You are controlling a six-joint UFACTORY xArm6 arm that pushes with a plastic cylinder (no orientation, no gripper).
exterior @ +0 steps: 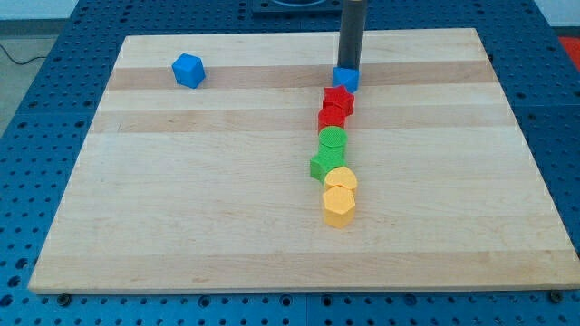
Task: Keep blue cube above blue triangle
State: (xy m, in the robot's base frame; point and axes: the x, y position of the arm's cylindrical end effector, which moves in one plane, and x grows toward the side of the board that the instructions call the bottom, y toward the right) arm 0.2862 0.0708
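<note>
A blue cube (188, 70) lies near the board's upper left. A smaller blue block (345, 80), probably the blue triangle, lies at the upper middle; its far side is hidden by my rod. My tip (350, 69) stands right at this block's far edge, touching it or nearly so. The cube is far to the view's left of the tip and at about the same height in the view as the smaller blue block.
A line of blocks runs down from the small blue block: two red blocks (338, 100) (331, 119), two green blocks (333, 140) (323, 165), two yellow blocks (342, 178) (339, 206). The wooden board (181, 199) sits on a blue perforated table.
</note>
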